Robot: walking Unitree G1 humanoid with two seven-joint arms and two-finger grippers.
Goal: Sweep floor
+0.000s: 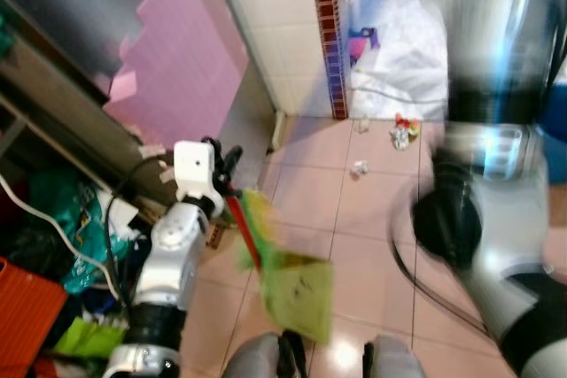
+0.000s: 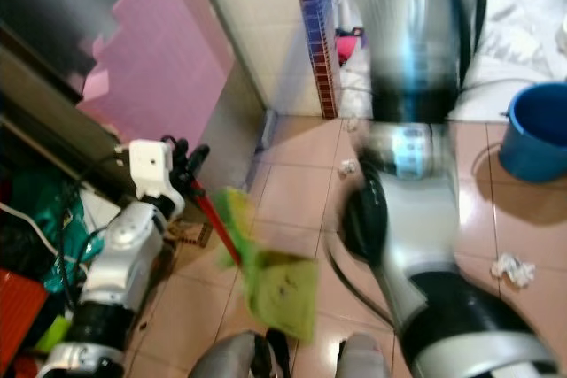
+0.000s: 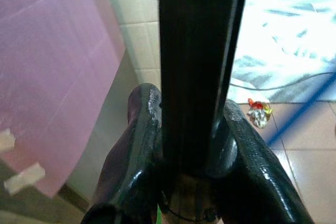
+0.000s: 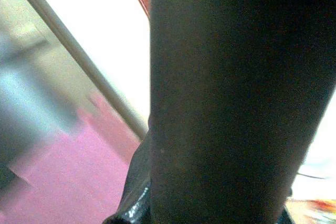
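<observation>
On the pink tiled floor (image 1: 372, 210), just in front of the robot's feet, lies a green dustpan (image 1: 299, 297), blurred, with a red handle (image 1: 239, 220) rising from it up and to the left. The left gripper (image 1: 226, 165) is at the top of that handle, its black fingers (image 3: 131, 156) closed on it, one of them a dark upright shape that fills the middle of the left wrist view. The right arm, heavily smeared, stands to the right of the dustpan and holds a broom with a thin blue handle; the right gripper (image 4: 157, 192) seems to be wrapped around it, though its jaws are too dark and close to tell. Beyond the dustpan, scraps of litter lie on the tiles: a white crumpled bit (image 1: 359, 167) and a coloured wrapper (image 1: 403, 133). Left of the dustpan a pink foam mat (image 1: 182, 68) leans by the tiled wall. Far right of the dustpan sits a blue bucket (image 2: 536, 130), with crumpled paper (image 2: 514, 267) nearer.
</observation>
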